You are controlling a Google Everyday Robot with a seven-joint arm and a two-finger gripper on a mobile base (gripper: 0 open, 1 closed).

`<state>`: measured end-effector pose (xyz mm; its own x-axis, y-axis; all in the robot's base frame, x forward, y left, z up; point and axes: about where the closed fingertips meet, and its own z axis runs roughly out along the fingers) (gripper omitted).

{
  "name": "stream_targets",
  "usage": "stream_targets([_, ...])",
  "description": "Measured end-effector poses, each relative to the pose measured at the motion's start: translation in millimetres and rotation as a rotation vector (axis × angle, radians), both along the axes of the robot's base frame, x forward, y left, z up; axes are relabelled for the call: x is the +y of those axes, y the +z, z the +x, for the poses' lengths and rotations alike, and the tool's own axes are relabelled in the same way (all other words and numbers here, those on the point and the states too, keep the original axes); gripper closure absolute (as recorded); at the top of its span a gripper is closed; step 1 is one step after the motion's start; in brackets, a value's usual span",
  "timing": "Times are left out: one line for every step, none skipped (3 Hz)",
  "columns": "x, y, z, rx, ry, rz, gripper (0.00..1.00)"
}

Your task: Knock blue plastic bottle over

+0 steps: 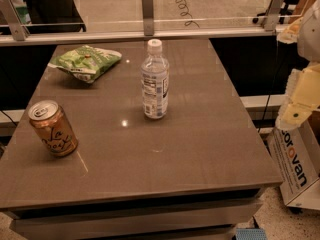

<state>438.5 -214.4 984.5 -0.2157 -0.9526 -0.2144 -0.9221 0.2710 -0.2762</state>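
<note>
The blue plastic bottle (154, 80) stands upright near the middle of the grey-brown table (200, 149). It is clear with a white screw cap and a pale printed label. My gripper (295, 113) hangs at the right edge of the view, off the table's right side and well to the right of the bottle. It touches nothing on the table.
An orange-gold drink can (52, 128) stands at the table's front left. A green chip bag (86, 62) lies at the back left. A glass partition with metal posts (147, 11) runs behind the table. A white box with lettering (296, 166) stands on the floor at the right.
</note>
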Motion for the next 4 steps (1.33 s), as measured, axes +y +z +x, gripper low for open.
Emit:
stream_targets([0.0, 0.1, 0.0, 0.0, 0.0, 0.0, 0.0])
stream_targets([10.0, -5.3, 3.8, -0.016, 0.006, 0.074, 0.0])
stream_targets([47.7, -15.4, 8.9, -0.044, 0.056, 0.199, 0.0])
stream_targets([95.9, -33.3, 15.9, -0.063, 0.125, 0.326, 0.0])
